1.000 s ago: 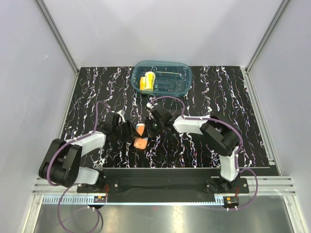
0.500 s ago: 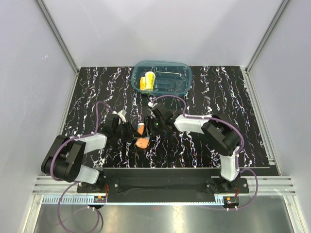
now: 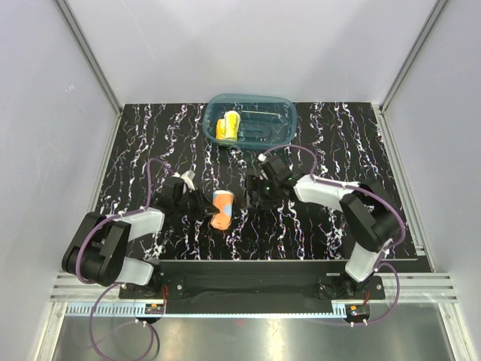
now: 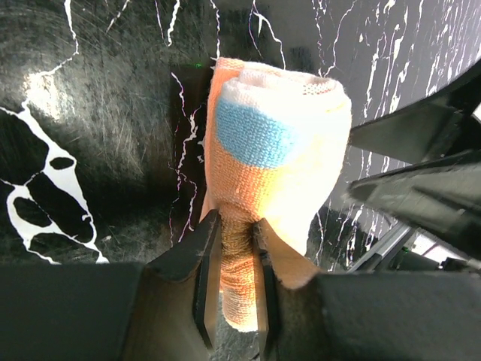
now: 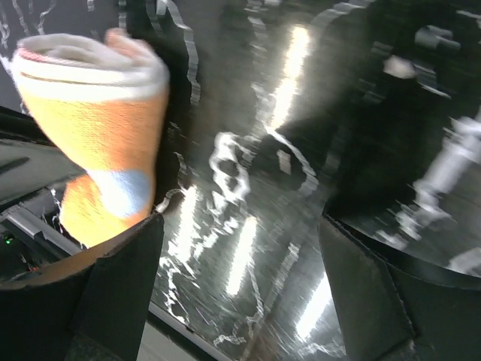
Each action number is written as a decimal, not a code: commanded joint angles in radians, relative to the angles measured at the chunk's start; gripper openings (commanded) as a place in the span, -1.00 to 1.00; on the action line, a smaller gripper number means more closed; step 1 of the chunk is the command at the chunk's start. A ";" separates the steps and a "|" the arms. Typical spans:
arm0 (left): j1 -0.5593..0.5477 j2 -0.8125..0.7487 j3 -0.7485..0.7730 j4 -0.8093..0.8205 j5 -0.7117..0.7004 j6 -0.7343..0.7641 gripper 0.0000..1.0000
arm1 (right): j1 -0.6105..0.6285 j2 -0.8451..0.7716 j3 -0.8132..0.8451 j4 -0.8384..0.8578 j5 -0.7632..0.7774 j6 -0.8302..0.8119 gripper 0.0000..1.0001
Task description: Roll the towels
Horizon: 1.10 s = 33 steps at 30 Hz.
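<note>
Orange towel (image 3: 222, 209), rolled, sat mid-desk (image 3: 150, 143). Left claw (image 4: 233, 252) pinched its middle, likely to stop unrolling. Right claw (image 3: 253, 192) gaped wide, just beside, not touching. Yellow towel (image 3: 227, 127) lay rolled in tub (image 3: 288, 113).

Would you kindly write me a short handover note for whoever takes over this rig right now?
Left claw: shut on the middle of the orange towel.
Right claw: open, empty, just right of that towel.
Towels: orange towel rolled, between the two claws; yellow towel rolled, lying in the teal tub at the back.
Done: both look rolled.
Left: probably set the orange roll in the tub, then release.
</note>
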 commanded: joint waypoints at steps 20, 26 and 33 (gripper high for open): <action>-0.005 0.120 -0.116 0.284 0.108 -0.251 -1.00 | 0.038 0.040 -0.106 0.341 -0.207 0.173 0.58; -0.005 0.166 -0.136 0.384 0.148 -0.314 -1.00 | 0.064 0.118 -0.107 0.410 -0.210 0.209 0.33; -0.005 0.249 -0.185 0.565 0.194 -0.399 -1.00 | 0.086 0.181 -0.121 0.485 -0.215 0.256 -0.16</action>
